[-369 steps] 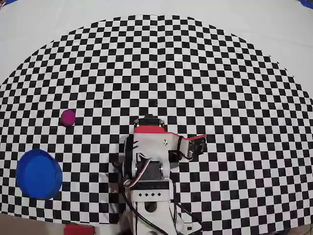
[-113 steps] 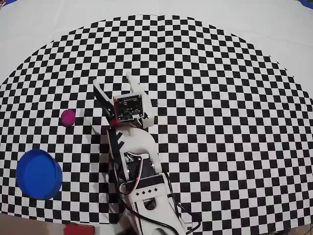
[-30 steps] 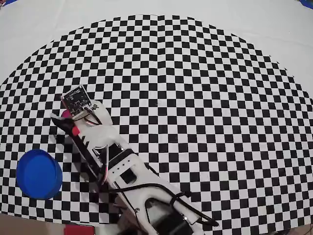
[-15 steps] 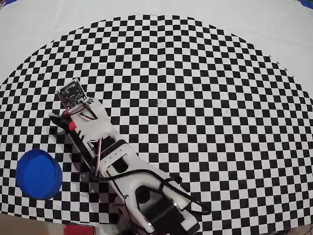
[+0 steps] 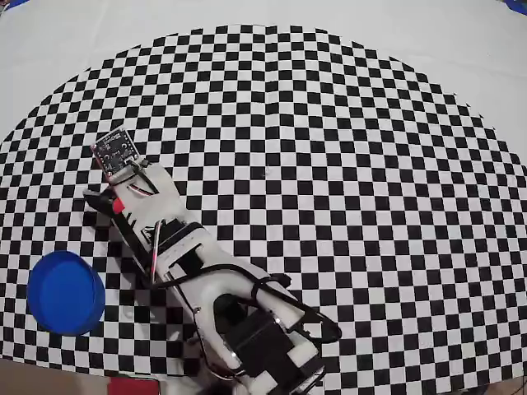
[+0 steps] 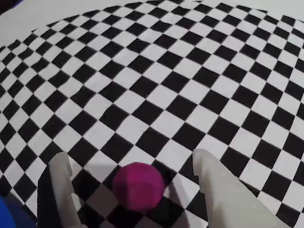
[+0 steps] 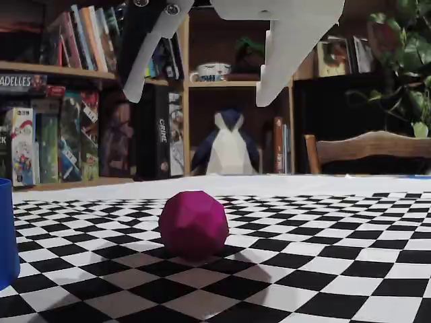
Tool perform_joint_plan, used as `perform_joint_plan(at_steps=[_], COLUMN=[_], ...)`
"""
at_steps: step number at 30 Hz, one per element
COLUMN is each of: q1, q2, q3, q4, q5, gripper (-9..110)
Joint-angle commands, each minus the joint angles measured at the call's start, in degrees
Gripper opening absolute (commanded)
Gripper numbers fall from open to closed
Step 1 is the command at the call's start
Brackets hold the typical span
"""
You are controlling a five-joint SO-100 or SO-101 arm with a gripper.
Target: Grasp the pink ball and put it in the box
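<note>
Fixed view: the claw hangs with its two white fingers spread wide directly above the pink ball, which sits on the checkered bench, clear of both fingers. In the wrist view the ball lies between the fingertips, a little nearer the right one than the left, with checker squares showing on either side of it. The box stands well apart from the ball, below it and to the left in the overhead view, where the arm itself hides the ball; only a blue sliver of the box shows at the left edge of the fixed view. The ball looks small, light and hard, its surface faintly faceted rather than perfectly smooth, so it would likely roll off at the slightest sideways nudge and could squirt out of a pinch taken too high or too low. The safest hold appears to be across its widest middle, the fingers lowered evenly to either side before they close. A shelf of books and a toy penguin fill the background.
</note>
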Motion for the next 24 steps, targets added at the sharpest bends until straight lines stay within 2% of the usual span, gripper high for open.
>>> perform_joint_plan(at_steps=[1, 24], q1=[-0.53, -0.62], q2=[-0.53, -11.16], q3=[-3.60, -9.93], q4=[-0.79, -0.79], q5=[-0.44, -0.44], gripper=[30, 30])
